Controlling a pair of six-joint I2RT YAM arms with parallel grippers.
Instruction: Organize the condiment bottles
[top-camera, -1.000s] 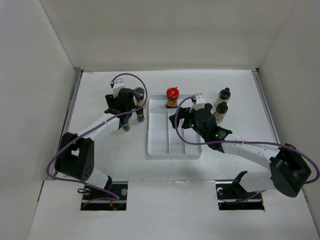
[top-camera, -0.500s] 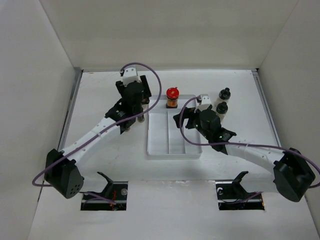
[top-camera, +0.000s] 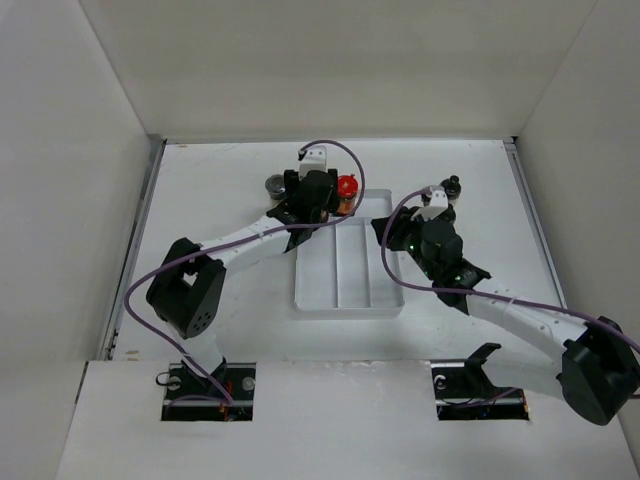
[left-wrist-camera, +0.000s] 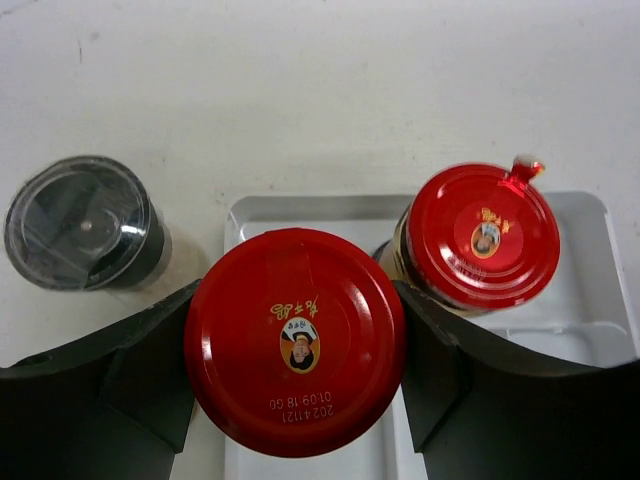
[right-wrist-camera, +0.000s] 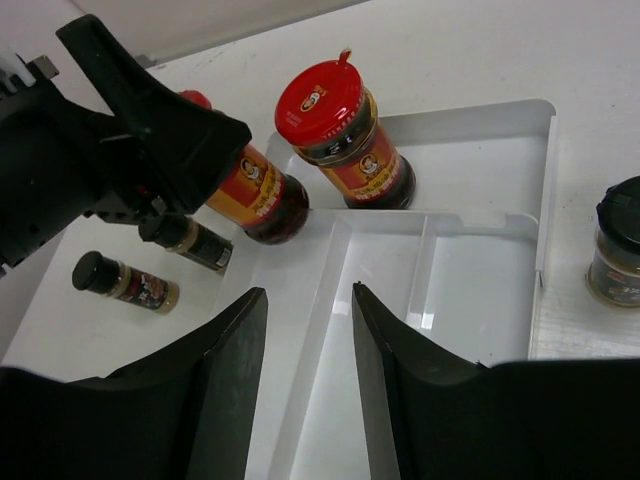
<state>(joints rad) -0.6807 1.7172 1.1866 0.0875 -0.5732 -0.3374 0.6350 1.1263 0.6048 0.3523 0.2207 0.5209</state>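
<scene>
My left gripper (left-wrist-camera: 297, 345) is shut on a red-capped jar (left-wrist-camera: 295, 340) with brown contents, at the far left corner of the white tray (left-wrist-camera: 300, 206). In the right wrist view this jar (right-wrist-camera: 258, 192) leans over the tray's left wall. A second red-capped jar (left-wrist-camera: 486, 236) stands in the tray's far compartment (top-camera: 347, 186). On the table left of the tray stands a grey-lidded jar (left-wrist-camera: 85, 222). Over the tray's right side my right gripper (right-wrist-camera: 308, 295) is open, with a narrow gap and nothing between its fingers. The left gripper (top-camera: 318, 193) hides its jar from above.
Two slim dark bottles (right-wrist-camera: 190, 241) (right-wrist-camera: 124, 282) stand on the table left of the tray (right-wrist-camera: 430, 225). A pale black-capped jar (right-wrist-camera: 619, 246) stands just right of it, and another black-capped bottle (top-camera: 452, 185) stands beyond my right arm. Walls enclose the table.
My left arm has swung right, carrying the red-capped jar from the bottles on the left to the tray's far corner. The right gripper has drawn back to the right and narrowed its jaws.
</scene>
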